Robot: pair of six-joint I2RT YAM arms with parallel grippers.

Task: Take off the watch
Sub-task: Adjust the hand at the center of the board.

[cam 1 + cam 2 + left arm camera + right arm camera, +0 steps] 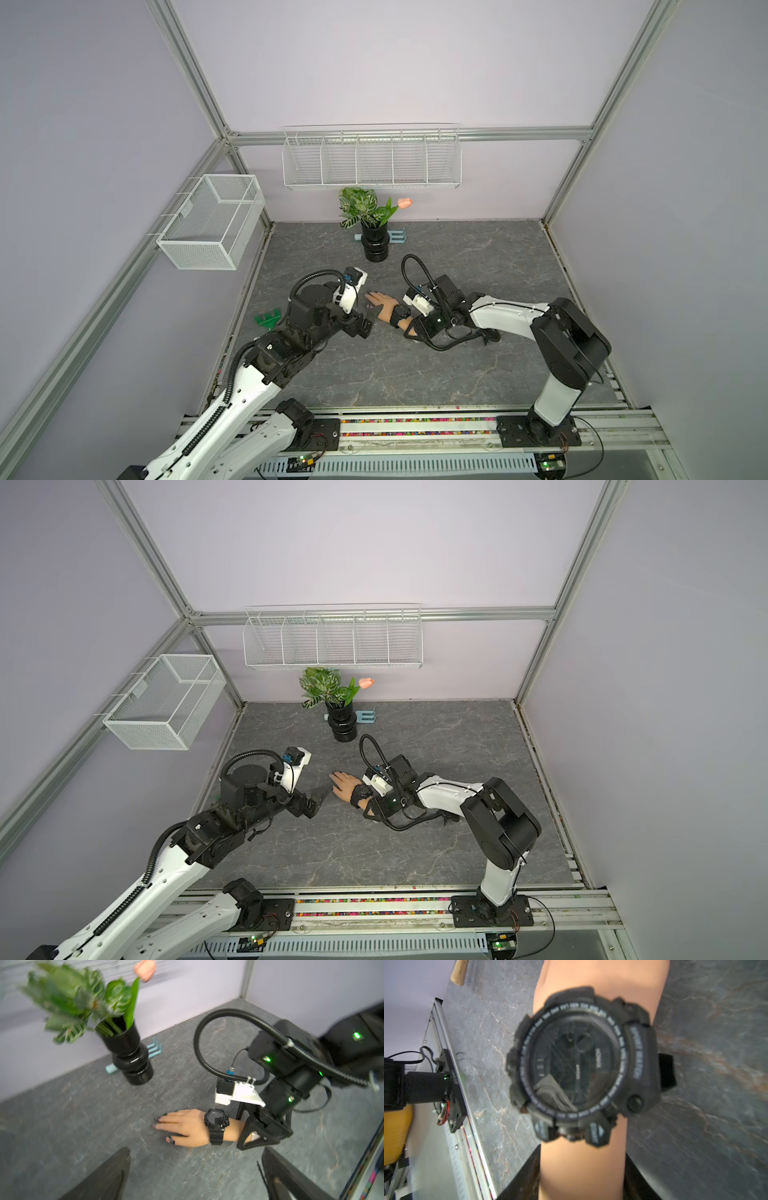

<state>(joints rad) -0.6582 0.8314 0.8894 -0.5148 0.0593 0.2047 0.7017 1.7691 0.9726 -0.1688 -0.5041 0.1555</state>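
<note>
Grey marbled tabletop (pixel 374 374) lies under the left gripper (pixel 196 1153), whose jaws are spread wide, near the small all-black chunky wristwatch (pixel 216 1120) strapped round a flesh-toned mannequin forearm (pixel 234 1128). Its blurred white case lettering seems to read SPORT WATCH. The right gripper (pixel 242 1129) clamps that forearm just beside the watch, and a black ribbed vase (pixel 131 1057) stands far back.

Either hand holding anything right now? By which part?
Right hand clamps the mannequin forearm just behind the watch, not the watch itself. Left hand is open, holding nothing.
</note>
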